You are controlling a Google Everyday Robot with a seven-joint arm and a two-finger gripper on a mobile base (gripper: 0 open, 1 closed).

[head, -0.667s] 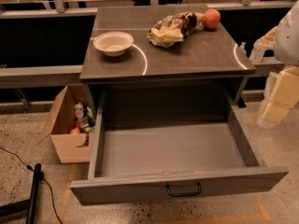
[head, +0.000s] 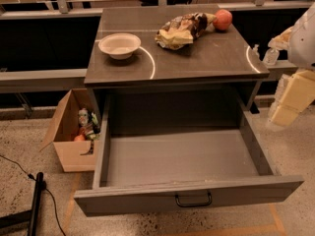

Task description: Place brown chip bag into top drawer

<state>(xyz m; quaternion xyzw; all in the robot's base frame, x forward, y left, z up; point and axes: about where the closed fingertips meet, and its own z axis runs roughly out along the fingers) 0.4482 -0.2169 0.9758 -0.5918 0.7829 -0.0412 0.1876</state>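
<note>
The brown chip bag (head: 183, 30) lies crumpled on the grey cabinet top (head: 206, 58), towards the back, right of centre. The top drawer (head: 182, 156) is pulled wide open below it; its inside is bare and its black handle (head: 193, 199) faces me. My gripper (head: 270, 52) hangs at the right edge of the cabinet top, higher than it and well to the right of the bag, with nothing seen in it. The arm's white and cream parts (head: 298, 90) fill the right edge of the view.
A white bowl (head: 119, 44) sits on the cabinet top at the left. A round red-orange fruit (head: 222, 19) touches the bag's right end. A tan cardboard box (head: 71, 132) holding small items stands on the floor left of the drawer. A black pole and cable (head: 34, 203) lie at bottom left.
The gripper and arm have shifted slightly to the right. The bag, bowl, fruit and drawer have not moved.
</note>
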